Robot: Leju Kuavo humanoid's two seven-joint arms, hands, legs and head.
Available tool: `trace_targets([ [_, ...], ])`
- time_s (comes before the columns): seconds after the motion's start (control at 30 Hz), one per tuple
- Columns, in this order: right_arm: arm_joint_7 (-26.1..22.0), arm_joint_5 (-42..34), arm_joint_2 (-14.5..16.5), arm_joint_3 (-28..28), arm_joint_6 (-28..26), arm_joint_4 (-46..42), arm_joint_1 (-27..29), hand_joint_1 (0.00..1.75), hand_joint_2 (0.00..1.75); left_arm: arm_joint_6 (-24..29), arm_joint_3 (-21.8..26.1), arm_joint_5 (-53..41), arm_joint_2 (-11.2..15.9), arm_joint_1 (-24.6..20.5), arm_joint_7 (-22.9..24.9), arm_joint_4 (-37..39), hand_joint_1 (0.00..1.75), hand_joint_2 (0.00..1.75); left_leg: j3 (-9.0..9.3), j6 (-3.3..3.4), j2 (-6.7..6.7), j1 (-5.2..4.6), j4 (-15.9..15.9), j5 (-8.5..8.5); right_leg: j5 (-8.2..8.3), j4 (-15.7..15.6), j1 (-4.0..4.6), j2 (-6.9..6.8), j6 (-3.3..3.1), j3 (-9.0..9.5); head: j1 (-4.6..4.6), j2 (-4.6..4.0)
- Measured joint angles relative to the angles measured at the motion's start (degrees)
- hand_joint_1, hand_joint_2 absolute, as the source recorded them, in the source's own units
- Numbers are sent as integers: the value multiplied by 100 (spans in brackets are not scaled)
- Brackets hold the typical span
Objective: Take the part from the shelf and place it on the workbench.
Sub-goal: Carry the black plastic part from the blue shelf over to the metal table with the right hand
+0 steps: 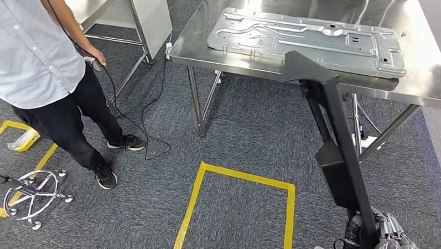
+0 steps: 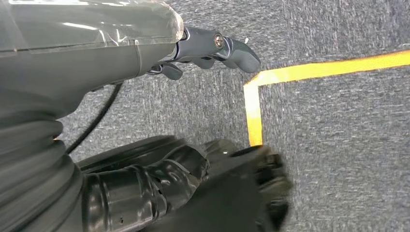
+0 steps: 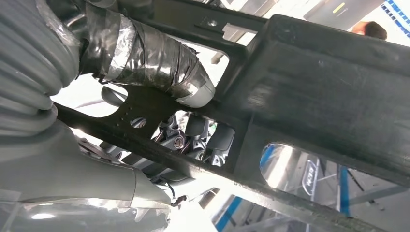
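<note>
Right hand [image 3: 193,135] grips the part [image 1: 333,154]: a long black plastic frame with open cutouts, its thumb taped in silver. Part stands near upright, top end overlapping the workbench's [image 1: 427,89] front edge in the head view. Left hand [image 2: 212,50] hangs over grey carpet [image 2: 338,145], fingers open, holding nothing. Stamped metal panel [image 1: 309,38] lies flat on the bench top.
</note>
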Motion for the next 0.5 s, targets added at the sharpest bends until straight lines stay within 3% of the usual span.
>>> trace_targets([
  [0.03, 11, -10, 1, 0, 0, 10, -1, 175, 175, 2, 1, -3, 1, 7, 0, -1, 0, 175, 3, 7, 0, 0, -55, 115, -13, 12, 6, 15, -2, 9, 0, 0],
  [0.1, 28, -21, 1, 0, 0, 23, -3, 175, 175, 5, 2, -7, 3, 13, 0, -1, 0, 175, 272, 46, -12, -2, -709, 536, -51, 46, 9, 47, 13, 32, 0, 0],
  [0.17, 32, -38, 1, 0, 0, 28, -12, 175, 175, 7, 2, -7, 7, 9, -1, -1, 0, 175, 533, 94, -43, -21, -1324, 766, -91, 92, 26, 70, 60, 27, 1, 0],
  [0.33, 25, -94, 1, 0, 0, 30, -26, 175, 175, -2, 3, -18, 8, 8, -3, -2, 0, 175, 644, 219, -45, -18, -1555, 806, -182, 200, 15, 65, 213, -11, 4, 0],
  [0.37, 21, -95, 0, 0, 0, 29, -32, 175, 175, -5, 4, -19, 7, 7, -3, -2, 0, 175, 667, 249, -36, -4, -1588, 819, -296, 393, 8, 54, 245, -97, 7, 0],
  [0.43, 13, -92, -1, 0, 0, 33, -44, 175, 175, -11, 4, -22, 6, 3, -2, -2, 0, 175, 686, 284, -22, 1, -1605, 812, -619, 1079, -22, 37, 298, -455, 11, 0],
  [0.5, 10, -89, -1, 0, 0, 42, -45, 175, 175, -17, 4, -22, 6, 7, -2, -2, 0, 175, 705, 287, -13, 2, -1602, 787, -739, 1617, -57, 29, 340, -779, 10, 0],
])
